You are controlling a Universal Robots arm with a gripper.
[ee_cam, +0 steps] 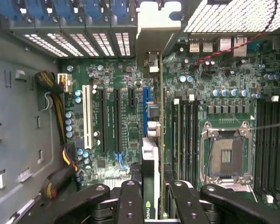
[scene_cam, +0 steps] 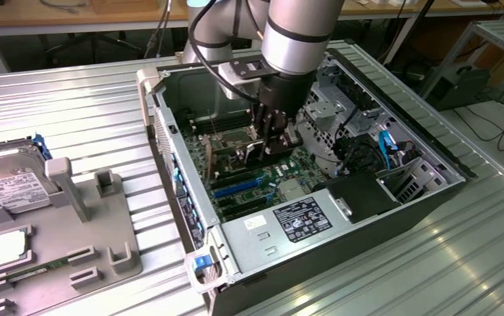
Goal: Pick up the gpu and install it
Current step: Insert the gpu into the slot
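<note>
While clamped edge-on between closed gripper (scene_cam: 270, 146) fingers, gpu (ee_cam: 150, 163) hangs mid-frame in exterior view inside case (scene_cam: 160, 122), long axis parallel to blue slot (ee_cam: 145, 109) close beside

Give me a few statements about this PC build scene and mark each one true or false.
1. The gripper is shut on the gpu. True.
2. The gpu lies on the grey tray. False: it is held edge-on inside the case, over the motherboard.
3. The hard drive sits on the tray, outside the case. True.
4. The case is closed up. False: its side is open and the motherboard shows.
</note>
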